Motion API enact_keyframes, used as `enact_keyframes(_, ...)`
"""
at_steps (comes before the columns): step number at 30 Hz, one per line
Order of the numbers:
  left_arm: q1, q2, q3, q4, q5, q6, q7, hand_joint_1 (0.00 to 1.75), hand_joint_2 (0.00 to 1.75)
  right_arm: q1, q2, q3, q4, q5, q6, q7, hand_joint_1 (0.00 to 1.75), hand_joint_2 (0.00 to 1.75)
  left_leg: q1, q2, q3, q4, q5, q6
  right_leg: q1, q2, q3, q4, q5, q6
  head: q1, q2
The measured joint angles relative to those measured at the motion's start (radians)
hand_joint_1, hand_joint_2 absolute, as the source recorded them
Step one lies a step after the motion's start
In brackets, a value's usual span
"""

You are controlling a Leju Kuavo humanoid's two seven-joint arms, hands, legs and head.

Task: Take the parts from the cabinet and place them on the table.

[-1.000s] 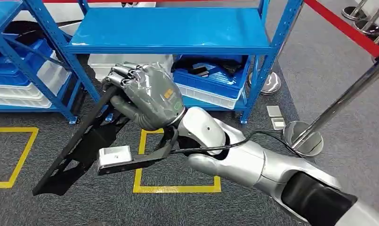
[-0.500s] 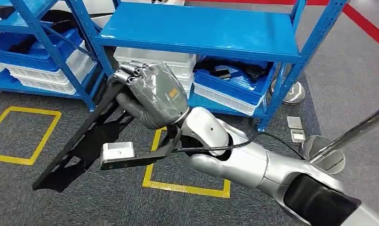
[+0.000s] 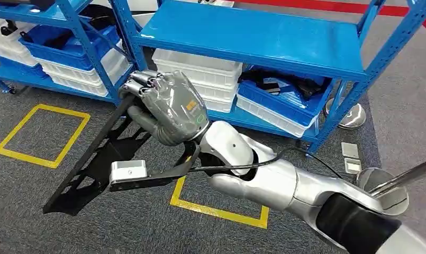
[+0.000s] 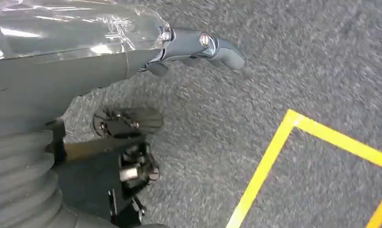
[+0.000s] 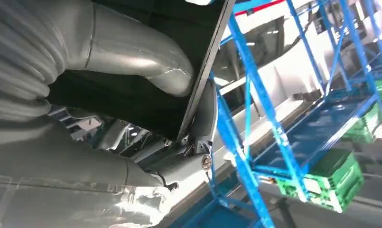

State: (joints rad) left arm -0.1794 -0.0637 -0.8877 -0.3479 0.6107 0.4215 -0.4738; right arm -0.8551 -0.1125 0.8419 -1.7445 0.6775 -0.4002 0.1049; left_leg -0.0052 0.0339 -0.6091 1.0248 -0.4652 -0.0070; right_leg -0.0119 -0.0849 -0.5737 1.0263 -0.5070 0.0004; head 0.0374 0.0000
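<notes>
Right hand (image 3: 171, 108) grips black part (image 3: 94, 164) by upper edge (thumb underneath); left hand (image 4: 75, 66) holds nothing, fingers apart.

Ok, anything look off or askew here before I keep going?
Nothing is spilled or broken. The black part hangs at a steep slant, held at its upper end by the right hand. Blue shelves look orderly.

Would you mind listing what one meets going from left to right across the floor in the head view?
Yellow square outline → black part gripped by the right hand → second yellow outline → two small grey plates → round metal post base.
</notes>
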Motion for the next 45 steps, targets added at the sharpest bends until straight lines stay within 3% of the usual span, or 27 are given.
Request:
enact_keyframes(1, 0.000, 0.000, 0.000, 0.000, 0.000, 0.000, 0.000, 0.00, 1.75, -0.001, 0.000, 0.000, 0.000, 0.001, 0.000, 0.000, 1.75, 1.75, 0.007, -0.009, 0.006, -0.013, 0.007, 0.010, 0.003, -0.006, 0.001, 0.001, -0.005, 0.007, 0.000, 0.000)
enact_keyframes(2, 0.000, 0.000, 0.000, 0.000, -0.001, 0.000, -0.002, 0.00, 1.75, 0.000, -0.001, 0.000, 0.000, 0.002, 0.000, 0.000, 1.75, 1.75, 0.011, -0.012, 0.010, -0.019, 0.011, 0.018, -0.004, 0.026, 0.001, 0.017, -0.022, 0.010, 0.000, 0.000)
enact_keyframes(4, -0.002, 0.000, 0.000, 0.000, -0.002, 0.000, -0.003, 0.00, 1.75, -0.003, -0.002, -0.001, 0.000, 0.003, -0.001, 0.000, 1.75, 1.75, 0.012, -0.026, 0.009, -0.020, 0.013, 0.026, -0.004, 0.070, -0.057, 0.141, -0.097, 0.009, 0.007, 0.000)
enact_keyframes(6, 0.000, 0.000, 0.000, 0.000, -0.002, 0.000, -0.005, 0.00, 1.75, 0.004, -0.004, -0.001, 0.000, 0.003, -0.001, 0.000, 1.75, 1.75, 0.011, -0.045, 0.008, -0.019, 0.012, 0.027, -0.004, 0.081, -0.132, 0.298, -0.153, 0.013, 0.012, 0.000)
enact_keyframes(8, 0.001, 0.000, 0.000, 0.000, -0.002, 0.000, -0.006, 0.00, 1.75, 0.008, -0.008, -0.001, 0.000, 0.005, -0.001, 0.000, 1.75, 1.75, 0.012, -0.067, 0.009, -0.016, 0.011, 0.027, -0.004, 0.082, -0.136, 0.290, -0.114, 0.014, 0.013, 0.000)
enact_keyframes(10, 0.000, 0.000, 0.000, 0.000, -0.001, 0.005, -0.009, 0.00, 1.75, 0.007, -0.010, -0.001, -0.001, 0.010, -0.001, 0.000, 1.75, 1.75, 0.014, -0.090, 0.010, -0.008, 0.007, 0.022, -0.007, 0.092, -0.065, 0.126, -0.017, 0.011, 0.014, 0.000)
enact_keyframes(11, 0.001, 0.000, 0.000, 0.000, 0.000, 0.005, -0.010, 0.00, 1.75, 0.007, -0.011, -0.001, -0.002, 0.011, -0.001, 0.000, 1.75, 1.75, 0.016, -0.100, 0.006, -0.001, 0.002, 0.016, -0.012, 0.123, -0.033, 0.041, 0.018, 0.011, 0.018, 0.000)
enact_keyframes(12, -0.001, 0.000, 0.000, 0.000, 0.000, 0.005, -0.011, 0.00, 1.75, 0.007, -0.013, -0.001, -0.003, 0.011, -0.002, 0.000, 1.75, 1.75, 0.011, -0.107, -0.005, 0.011, -0.001, 0.010, -0.014, 0.162, -0.028, 0.027, 0.004, 0.012, 0.017, 0.000)
enact_keyframes(14, 0.002, 0.000, 0.000, 0.000, 0.002, 0.008, -0.013, 0.00, 1.75, 0.011, -0.016, -0.002, -0.005, 0.011, -0.002, 0.002, 1.75, 1.75, 0.017, -0.122, -0.015, 0.013, 0.003, 0.000, -0.010, 0.150, -0.033, 0.027, 0.005, 0.007, 0.015, 0.000)
enact_keyframes(16, 0.007, 0.000, 0.000, 0.000, 0.002, 0.010, -0.013, 0.00, 1.75, 0.011, -0.017, -0.002, -0.006, 0.012, -0.002, 0.002, 1.75, 1.75, 0.020, -0.140, -0.016, 0.010, 0.005, -0.013, -0.010, 0.133, -0.030, 0.022, 0.008, -0.009, 0.014, 0.000)
enact_keyframes(17, 0.008, 0.000, 0.000, 0.000, 0.002, 0.011, -0.013, 0.00, 1.75, 0.011, -0.017, -0.002, -0.009, 0.012, -0.001, 0.002, 1.75, 1.75, 0.020, -0.121, -0.016, 0.021, -0.005, -0.017, -0.015, 0.118, -0.025, 0.018, 0.010, -0.013, 0.016, 0.000)
enact_keyframes(18, 0.007, 0.000, 0.000, 0.000, 0.001, 0.012, -0.013, 0.00, 1.75, 0.012, -0.018, -0.002, -0.012, 0.012, -0.001, 0.003, 1.75, 1.75, 0.013, -0.080, -0.032, 0.059, -0.030, -0.024, -0.016, 0.111, -0.021, 0.016, 0.009, -0.017, 0.003, 0.000)
enact_keyframes(19, 0.005, 0.000, 0.000, 0.000, 0.001, 0.012, -0.013, 0.00, 1.75, 0.012, -0.018, -0.002, -0.014, 0.012, -0.001, 0.003, 1.75, 1.75, 0.016, -0.062, -0.062, 0.122, -0.062, -0.030, -0.014, 0.098, -0.019, 0.016, 0.007, -0.023, -0.002, 0.000)
enact_keyframes(21, 0.005, 0.000, 0.000, 0.000, 0.000, 0.012, -0.014, 0.00, 1.75, 0.013, -0.019, -0.002, -0.014, 0.012, -0.001, 0.003, 1.75, 1.75, 0.022, -0.048, -0.129, 0.263, -0.116, -0.036, -0.011, 0.076, -0.015, 0.016, 0.003, -0.027, -0.003, 0.000)
enact_keyframes(22, 0.006, 0.000, 0.000, 0.000, 0.000, 0.012, -0.013, 0.00, 1.75, 0.013, -0.020, -0.002, -0.014, 0.012, -0.001, 0.003, 1.75, 1.75, 0.023, -0.045, -0.149, 0.298, -0.120, -0.037, -0.010, 0.066, -0.014, 0.016, 0.002, -0.027, -0.003, 0.000)
enact_keyframes(24, 0.007, 0.000, 0.000, 0.000, 0.000, 0.012, -0.014, 0.00, 1.75, 0.018, -0.022, -0.002, -0.017, 0.012, -0.001, 0.003, 1.75, 1.75, 0.023, -0.041, -0.116, 0.229, -0.064, -0.033, -0.009, 0.048, -0.010, 0.016, -0.003, -0.025, -0.003, 0.000)
enact_keyframes(26, 0.006, 0.000, 0.000, 0.000, 0.001, 0.012, -0.014, 0.00, 1.75, 0.018, -0.022, -0.002, -0.021, 0.012, -0.001, 0.003, 1.75, 1.75, 0.018, -0.015, -0.028, 0.056, 0.021, -0.021, -0.008, 0.033, 0.000, 0.016, -0.009, -0.020, -0.003, 0.000)
enact_keyframes(27, 0.004, 0.000, 0.000, 0.000, 0.001, 0.012, -0.014, 0.00, 1.75, 0.018, -0.022, -0.002, -0.022, 0.011, 0.000, 0.003, 1.75, 1.75, 0.008, 0.020, -0.007, 0.016, 0.008, -0.014, -0.005, 0.025, 0.001, 0.015, -0.012, -0.017, -0.002, 0.000)
enact_keyframes(31, 0.006, 0.000, 0.000, 0.000, 0.003, 0.012, -0.017, 0.00, 1.75, 0.021, -0.023, -0.002, -0.023, -0.002, 0.009, 0.000, 1.75, 1.75, -0.002, -0.008, -0.016, 0.004, 0.011, 0.002, -0.003, -0.001, 0.009, 0.005, -0.013, 0.001, -0.002, 0.000)
enact_keyframes(32, 0.006, 0.000, 0.000, 0.000, 0.005, 0.012, -0.017, 0.00, 1.75, 0.022, -0.023, -0.002, -0.026, -0.009, 0.011, -0.002, 1.75, 1.75, 0.007, -0.016, -0.003, -0.015, 0.018, 0.011, -0.001, -0.002, 0.014, 0.003, -0.020, 0.009, -0.001, 0.000)
enact_keyframes(33, 0.005, -0.001, 0.000, 0.000, 0.005, 0.012, -0.019, 0.00, 1.75, 0.024, -0.024, -0.002, -0.027, -0.010, 0.012, -0.005, 1.75, 1.75, 0.009, -0.020, 0.003, -0.025, 0.023, 0.016, -0.006, 0.032, 0.010, 0.026, -0.040, 0.011, 0.001, 0.000)
enact_keyframes(35, 0.001, -0.002, 0.000, 0.000, 0.005, 0.011, -0.019, 0.00, 1.75, 0.028, -0.024, -0.002, -0.030, -0.016, 0.012, -0.008, 1.75, 1.75, 0.010, -0.033, 0.004, -0.026, 0.024, 0.026, -0.005, 0.074, -0.056, 0.160, -0.111, 0.009, 0.006, 0.000)
enact_keyframes(37, 0.001, -0.003, 0.000, 0.000, 0.001, 0.004, -0.018, 0.00, 1.75, 0.045, -0.027, -0.002, -0.030, -0.022, 0.013, -0.008, 1.75, 1.75, 0.009, -0.052, 0.003, -0.022, 0.022, 0.028, -0.005, 0.083, -0.127, 0.294, -0.152, 0.012, 0.009, 0.000)
enact_keyframes(39, 0.001, -0.003, 0.000, 0.000, -0.002, -0.005, -0.012, 0.00, 1.75, 0.056, -0.029, -0.002, -0.030, -0.024, 0.015, -0.011, 1.75, 1.75, 0.010, -0.074, 0.002, -0.017, 0.020, 0.028, -0.006, 0.084, -0.127, 0.274, -0.107, 0.013, 0.011, 0.000)
enact_keyframes(41, -0.002, -0.003, 0.000, 0.000, -0.003, -0.010, -0.011, 0.00, 1.75, 0.057, -0.030, -0.002, -0.031, -0.024, 0.015, -0.013, 1.75, 1.75, 0.013, -0.097, 0.003, -0.004, 0.012, 0.020, -0.010, 0.095, -0.052, 0.099, -0.003, 0.012, 0.013, 0.000)
enact_keyframes(42, -0.003, -0.003, 0.000, 0.000, -0.003, -0.011, -0.010, 0.00, 1.75, 0.057, -0.030, -0.003, -0.031, -0.024, 0.015, -0.013, 1.75, 1.75, 0.014, -0.103, 0.000, 0.002, 0.008, 0.016, -0.014, 0.115, -0.031, 0.045, 0.015, 0.012, 0.014, 0.000)
enact_keyframes(45, -0.003, -0.003, 0.000, 0.000, -0.003, -0.011, -0.010, 0.00, 1.75, 0.057, -0.030, -0.003, -0.031, -0.024, 0.015, -0.013, 1.75, 1.75, 0.014, -0.103, 0.000, 0.002, 0.008, 0.016, -0.014, 0.115, -0.031, 0.045, 0.015, 0.012, 0.014, 0.000)
